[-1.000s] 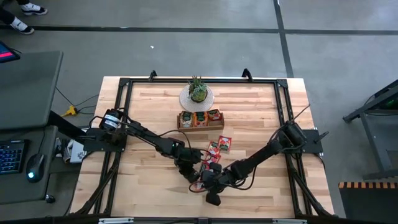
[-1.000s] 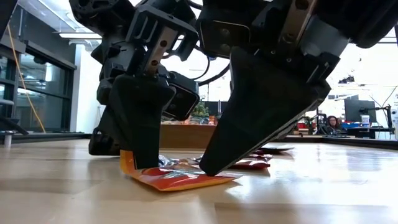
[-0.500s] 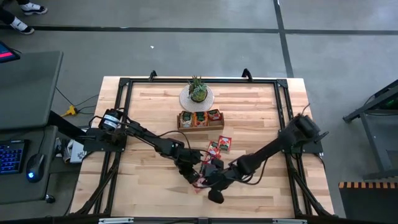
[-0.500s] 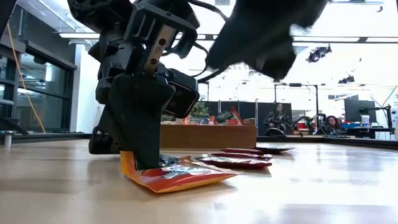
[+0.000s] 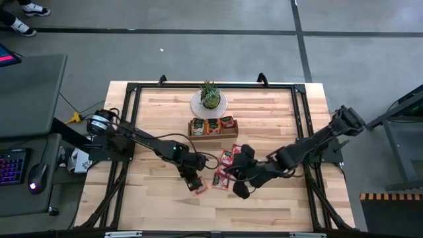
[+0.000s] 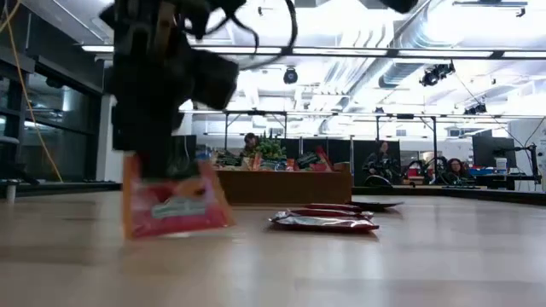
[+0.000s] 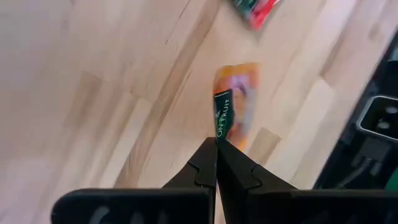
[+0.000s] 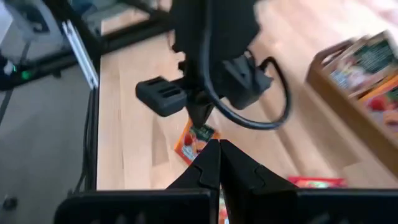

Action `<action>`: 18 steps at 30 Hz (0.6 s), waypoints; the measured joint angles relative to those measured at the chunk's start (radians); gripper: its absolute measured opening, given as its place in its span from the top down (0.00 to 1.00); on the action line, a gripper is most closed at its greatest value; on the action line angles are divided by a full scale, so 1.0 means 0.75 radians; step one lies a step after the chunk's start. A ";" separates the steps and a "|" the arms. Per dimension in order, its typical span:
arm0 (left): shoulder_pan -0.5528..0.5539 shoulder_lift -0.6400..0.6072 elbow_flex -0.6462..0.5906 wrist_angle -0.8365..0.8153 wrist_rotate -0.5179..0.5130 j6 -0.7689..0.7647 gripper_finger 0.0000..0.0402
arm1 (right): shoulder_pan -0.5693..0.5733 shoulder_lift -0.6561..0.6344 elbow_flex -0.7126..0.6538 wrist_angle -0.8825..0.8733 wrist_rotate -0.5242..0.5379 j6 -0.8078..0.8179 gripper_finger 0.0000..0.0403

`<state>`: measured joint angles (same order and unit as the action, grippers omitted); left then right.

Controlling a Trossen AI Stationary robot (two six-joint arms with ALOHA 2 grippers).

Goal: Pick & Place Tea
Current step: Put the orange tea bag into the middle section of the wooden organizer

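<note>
Left gripper (image 5: 194,183): in front of the wooden tray (image 5: 213,134), jaws pinching one red-orange tea sachet (image 6: 171,205) by its top edge.
Held sachet: hangs upright; its lower edge seems to touch the worktop (image 5: 277,112), though the low view is blurred there.
Right gripper (image 5: 234,173): in front of the tray, beside the left gripper, jaws pressed together, empty.
Loose sachets (image 5: 227,158): flat on the worktop in front of the tray; others stand in its compartments.
Handling: likely light, thin, limp, slick foil; best nipped at a sealed edge.
</note>
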<state>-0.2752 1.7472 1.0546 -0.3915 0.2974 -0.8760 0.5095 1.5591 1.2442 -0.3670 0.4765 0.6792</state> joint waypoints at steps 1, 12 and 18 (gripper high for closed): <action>0.000 -0.024 0.003 -0.019 -0.024 0.016 1.00 | 0.000 -0.020 0.000 -0.005 0.020 0.000 1.00; 0.021 -0.206 0.285 -0.456 -0.558 0.452 1.00 | -0.044 -0.074 -0.001 -0.084 0.057 0.155 1.00; 0.083 -0.214 0.505 -0.681 -0.777 0.775 1.00 | -0.082 -0.072 -0.002 -0.227 0.055 0.388 1.00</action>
<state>-0.2132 1.5864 1.4334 -0.9019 -0.2851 -0.2950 0.4483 1.5051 1.2430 -0.5369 0.5181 0.9703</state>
